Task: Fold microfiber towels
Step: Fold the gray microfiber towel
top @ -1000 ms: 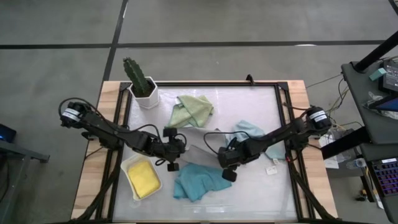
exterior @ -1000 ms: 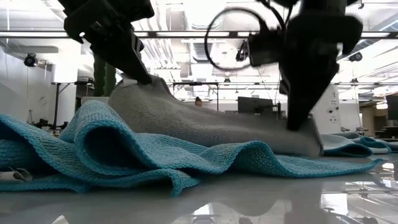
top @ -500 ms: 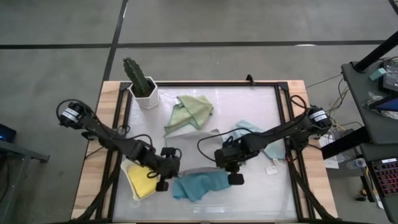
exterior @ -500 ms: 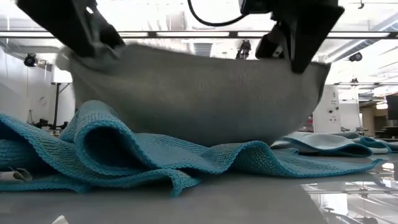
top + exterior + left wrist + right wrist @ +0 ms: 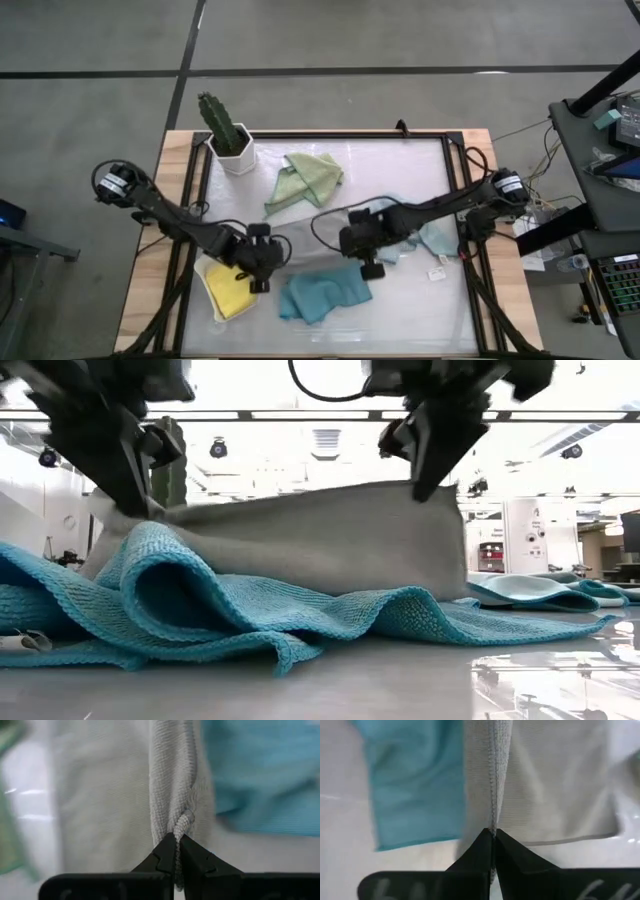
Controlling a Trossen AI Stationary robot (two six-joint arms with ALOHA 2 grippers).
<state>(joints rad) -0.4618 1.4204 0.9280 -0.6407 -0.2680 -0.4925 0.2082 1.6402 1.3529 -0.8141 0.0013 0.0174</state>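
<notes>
The grey towel (image 5: 300, 545) hangs like a low curtain between my two grippers, its lower part hidden behind the teal towel (image 5: 230, 610) in the low view. My left gripper (image 5: 266, 262) is shut on its left end and my right gripper (image 5: 357, 253) on its right end. The teal towel (image 5: 322, 295) lies crumpled near the table's front. The yellow towel (image 5: 228, 288) lies in the white tray (image 5: 207, 265). The sage green towel (image 5: 308, 178) lies at the back and the pale blue towel (image 5: 425, 235) at the right. My left gripper (image 5: 175, 840) pinches a bunched bit of the grey towel's raised edge (image 5: 182, 822) between its two fingers, slanting down from above. The cloth beyond it falls away toward the table. My right gripper (image 5: 492, 836) pinches the same raised edge along its stitched hem (image 5: 493, 815), slanting down from above. The edge runs nearly level between the two holds (image 5: 300, 500).
A potted cactus (image 5: 225, 130) stands at the back left corner. A small white tag (image 5: 437, 272) lies just in front of the pale blue towel. The black frame (image 5: 455, 200) borders the white work surface.
My right gripper has raised its end of the grey towel's held edge, so the edge now hangs nearly level instead of sloping. My left gripper has gone toward the table's near left. My right gripper has risen and rolled about its own axis. After a higher lift the edge has come down somewhat.
</notes>
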